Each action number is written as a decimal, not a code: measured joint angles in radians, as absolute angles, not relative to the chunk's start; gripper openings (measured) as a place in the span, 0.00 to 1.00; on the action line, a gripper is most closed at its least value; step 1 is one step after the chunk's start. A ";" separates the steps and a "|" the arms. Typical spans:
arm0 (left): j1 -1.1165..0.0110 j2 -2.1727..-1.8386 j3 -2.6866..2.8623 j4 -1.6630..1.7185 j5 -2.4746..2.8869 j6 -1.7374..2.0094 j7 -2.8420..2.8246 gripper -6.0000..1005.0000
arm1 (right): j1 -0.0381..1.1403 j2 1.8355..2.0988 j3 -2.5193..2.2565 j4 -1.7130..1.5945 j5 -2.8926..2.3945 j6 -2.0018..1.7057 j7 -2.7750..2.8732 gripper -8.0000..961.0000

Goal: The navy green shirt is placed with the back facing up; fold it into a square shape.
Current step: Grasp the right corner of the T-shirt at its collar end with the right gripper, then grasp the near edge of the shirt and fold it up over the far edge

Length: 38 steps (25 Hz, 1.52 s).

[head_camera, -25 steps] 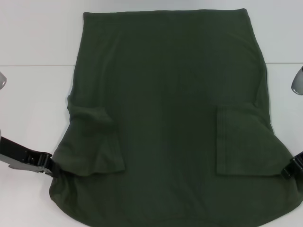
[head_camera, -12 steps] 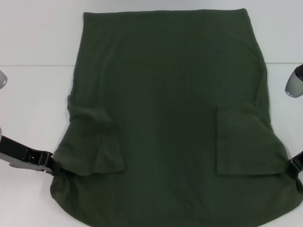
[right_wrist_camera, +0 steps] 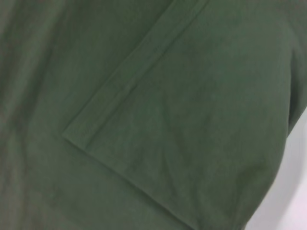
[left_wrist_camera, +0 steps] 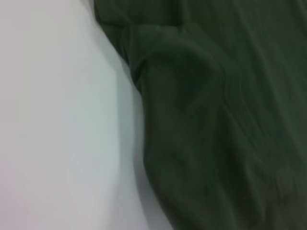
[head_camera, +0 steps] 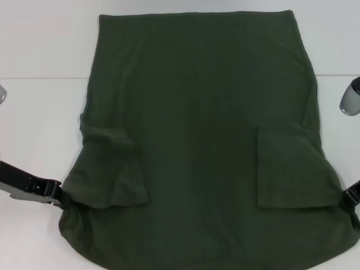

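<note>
Olive navy green shirt (head_camera: 202, 140) hiding left gripper (head_camera: 63, 198) and right gripper (head_camera: 347, 198) fingers, grip unclear.

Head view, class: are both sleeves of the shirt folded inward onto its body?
Yes, on the navy green shirt, the left sleeve and right sleeve lie atop the body.

You see navy green shirt (head_camera: 202, 140) flat on table (head_camera: 39, 124), both sleeves folded inward onto body. Left gripper (head_camera: 61, 197) touches near-left shirt edge; right gripper (head_camera: 350, 198) touches near-right edge.
</note>
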<state>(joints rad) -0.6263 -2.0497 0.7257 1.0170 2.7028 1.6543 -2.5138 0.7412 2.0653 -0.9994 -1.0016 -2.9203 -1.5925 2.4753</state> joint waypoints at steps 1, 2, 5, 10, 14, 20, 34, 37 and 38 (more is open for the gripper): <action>-0.626 -2.049 0.726 1.017 2.703 1.657 -2.513 0.01 | 0.741 2.062 -0.995 -1.002 -2.916 -1.600 2.470 0.03; -0.626 -2.046 0.727 1.016 2.703 1.661 -2.512 0.01 | 0.741 2.061 -0.989 -1.002 -2.913 -1.606 2.466 0.03; -0.626 -2.038 0.725 1.009 2.702 1.667 -2.509 0.01 | 0.743 2.057 -0.960 -1.007 -2.900 -1.627 2.445 0.03; -0.627 -2.035 0.725 0.997 2.702 1.707 -2.489 0.01 | 0.742 2.044 -0.908 -1.011 -2.868 -1.669 2.413 0.03; -0.628 -2.035 0.726 0.992 2.709 1.738 -2.474 0.01 | 0.729 2.036 -0.905 -1.012 -2.868 -1.694 2.406 0.03; -0.629 -2.032 0.726 0.980 2.709 1.796 -2.448 0.01 | 0.710 2.034 -0.882 -1.011 -2.868 -1.751 2.364 0.03; -0.622 -2.025 0.705 0.902 2.687 2.029 -2.340 0.01 | 0.649 2.038 -0.841 -0.994 -2.860 -1.891 2.240 0.04; -0.636 -2.018 0.667 0.889 2.652 2.028 -2.338 0.01 | 0.661 2.028 -0.790 -0.960 -2.832 -1.886 2.237 0.04; -0.642 -2.012 0.648 0.876 2.636 2.024 -2.337 0.01 | 0.668 2.021 -0.761 -0.943 -2.821 -1.882 2.238 0.04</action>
<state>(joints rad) -0.6424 -2.0119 0.6478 0.8762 2.6363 2.0244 -2.3370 0.6683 2.0208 -0.7613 -0.9434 -2.8213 -1.8822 2.2382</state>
